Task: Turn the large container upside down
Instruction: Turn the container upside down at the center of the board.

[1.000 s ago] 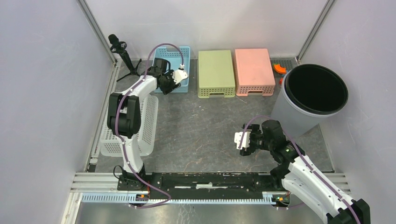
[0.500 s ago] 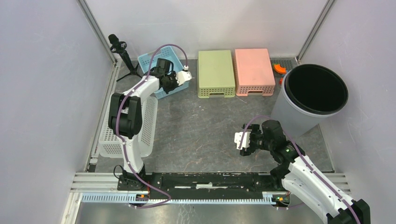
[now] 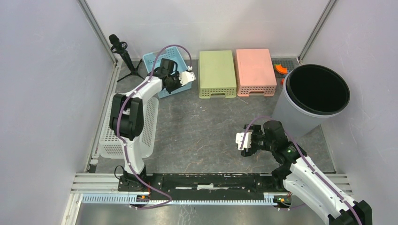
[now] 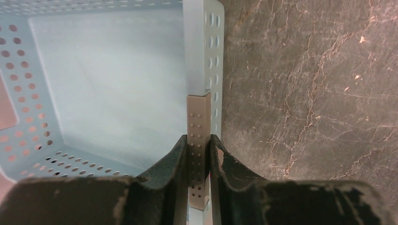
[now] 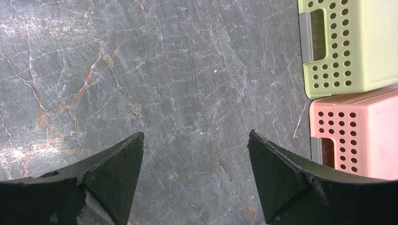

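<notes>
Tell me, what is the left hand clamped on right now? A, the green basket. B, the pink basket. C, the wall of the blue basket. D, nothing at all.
C: the left wrist view shows the left hand shut, with the perforated wall of the blue basket pinched in it.

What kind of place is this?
Probably a lab robot test cell: blank white walls on aluminium posts, arms bolted to a base rail, staged plastic baskets.
</notes>
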`<state>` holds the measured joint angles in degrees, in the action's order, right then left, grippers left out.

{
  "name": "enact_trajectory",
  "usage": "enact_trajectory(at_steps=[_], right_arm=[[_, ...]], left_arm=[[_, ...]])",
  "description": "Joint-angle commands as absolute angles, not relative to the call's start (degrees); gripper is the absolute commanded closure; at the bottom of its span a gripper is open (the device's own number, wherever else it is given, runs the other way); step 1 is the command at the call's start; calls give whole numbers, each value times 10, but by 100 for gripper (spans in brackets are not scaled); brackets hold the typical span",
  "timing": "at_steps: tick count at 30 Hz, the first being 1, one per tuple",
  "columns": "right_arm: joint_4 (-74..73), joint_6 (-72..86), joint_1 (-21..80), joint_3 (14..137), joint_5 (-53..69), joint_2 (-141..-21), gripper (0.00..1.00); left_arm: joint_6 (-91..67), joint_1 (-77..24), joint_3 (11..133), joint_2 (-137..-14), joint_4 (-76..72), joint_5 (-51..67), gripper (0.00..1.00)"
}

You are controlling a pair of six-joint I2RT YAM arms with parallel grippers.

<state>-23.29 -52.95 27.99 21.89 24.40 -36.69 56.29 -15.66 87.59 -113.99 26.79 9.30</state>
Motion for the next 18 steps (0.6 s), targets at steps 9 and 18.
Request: enact_trajectory(at_steps=[9,18], right_arm=[[-224,-532,277,216,251,-365,13],[-221,-521,277,220,263,-362,13]], left_arm=[[533,-169,911,-1017,170,44,98],[453,-183,907,-890,269,159,98]])
